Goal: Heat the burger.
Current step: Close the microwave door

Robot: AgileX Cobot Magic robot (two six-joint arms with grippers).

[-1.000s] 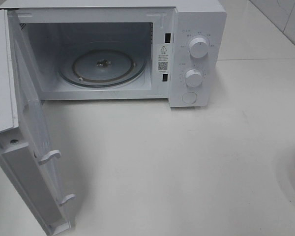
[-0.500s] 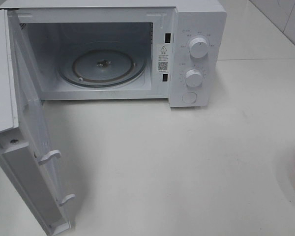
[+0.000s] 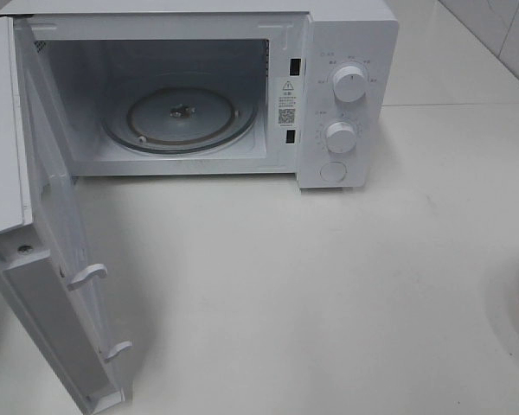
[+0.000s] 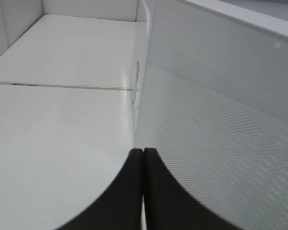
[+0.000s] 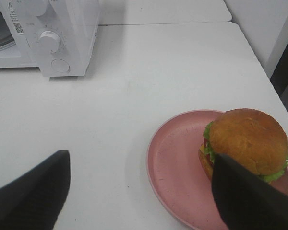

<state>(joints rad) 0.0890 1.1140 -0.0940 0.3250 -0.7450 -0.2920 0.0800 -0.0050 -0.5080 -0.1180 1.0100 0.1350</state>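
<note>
Standing ready for loading: microwave door [image 3: 52,285] swung fully out at 9 o'clock of the exterior high view, cavity bare, glass turntable [image 3: 180,118] exposed at 11 o'clock. Left gripper [image 4: 143,187] pressed shut on nothing, just beside the door's mesh panel. Judged step: door-opening done, burger pickup not yet made. Wide stretch of bare counter [image 3: 311,285] between oven mouth and plate, so ample room for a carry. Further right, control dials [image 3: 349,84] at 1 o'clock, clear of the route. Pink plate [image 5: 177,167] only a sliver at 3 o'clock, close to the counter's right edge. Right gripper [image 5: 144,187] spread wide, empty, hovering by the plate; burger [image 5: 245,141] sitting on that plate. Next move probably calling for a grip on the plate rim, kept level to avoid toppling the tall burger
</note>
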